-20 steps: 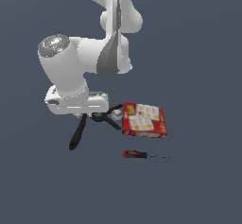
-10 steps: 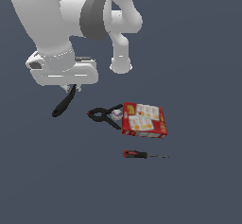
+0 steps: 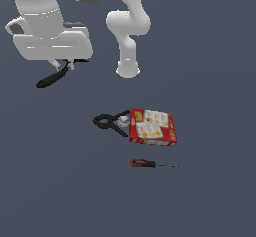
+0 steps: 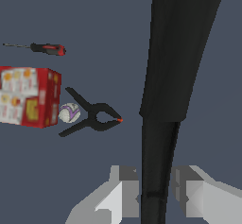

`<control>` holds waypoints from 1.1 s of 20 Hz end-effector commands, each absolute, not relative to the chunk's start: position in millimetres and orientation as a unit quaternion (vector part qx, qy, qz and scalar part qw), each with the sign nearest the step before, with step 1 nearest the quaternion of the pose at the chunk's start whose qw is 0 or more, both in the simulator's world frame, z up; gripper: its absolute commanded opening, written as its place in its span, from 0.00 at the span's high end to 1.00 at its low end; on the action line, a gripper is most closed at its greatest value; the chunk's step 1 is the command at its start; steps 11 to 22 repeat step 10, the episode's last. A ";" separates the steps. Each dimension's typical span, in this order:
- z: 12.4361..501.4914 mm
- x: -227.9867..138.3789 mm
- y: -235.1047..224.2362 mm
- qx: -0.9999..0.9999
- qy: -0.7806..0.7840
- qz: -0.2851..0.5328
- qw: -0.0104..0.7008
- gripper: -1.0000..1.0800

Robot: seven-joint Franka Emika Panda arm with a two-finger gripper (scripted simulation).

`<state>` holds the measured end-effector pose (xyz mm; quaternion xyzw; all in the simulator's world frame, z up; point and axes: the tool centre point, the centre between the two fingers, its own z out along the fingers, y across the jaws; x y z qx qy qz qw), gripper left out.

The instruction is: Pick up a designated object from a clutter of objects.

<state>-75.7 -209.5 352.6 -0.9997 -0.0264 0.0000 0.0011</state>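
1. Spatula (image 4: pixel 177 53) is off the worktop (image 3: pixel 210 196), up in the air, clamped in the claw (image 4: pixel 153 192). Wrist view shows both fingers pressed on the thin handle near one end, w/ the rest running out away from the camera and widening.
2. Exterior view: spatula (image 3: pixel 52 77) hangs tilted under the wrist, at that view's upper left, well apart from the other items. A long dark part pokes out to the left, a short bit to the right; grip point is visible there below the hand.
3. Handling, my read: light, stiff plastic or similar, no sag visible along its length. Smooth black surface, prob a bit slippery.
4. Long item held near one end, so it can pivot between the pads on a fast swing. Tilt seen in the exterior view fits that risk. Slow moves are safer.
5. Best hold, imo: across the narrow handle, closer to the middle for balance. The flat head is too wide and thin to pinch well.
6. Left on the worktop: black clamp (image 3: pixel 111 122) touching a small whitish item (image 3: pixel 123 118), which sits against the red box (image 3: pixel 152 127). Screwdriver (image 3: pixel 144 163) lies apart, nearer the exterior cam.
7. Task looks basically done: pick made, item clear of the clutter. Not fragile, so a drop wouldn't break much, but it would cost a redo.
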 end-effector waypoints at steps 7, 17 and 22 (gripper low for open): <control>385.8 -95.5 -222.6 -1.000 -0.027 0.000 0.000 1.00; 388.0 -96.7 -223.7 -1.000 -0.027 0.000 0.000 1.00; 388.0 -96.7 -223.7 -1.000 -0.027 0.000 0.000 1.00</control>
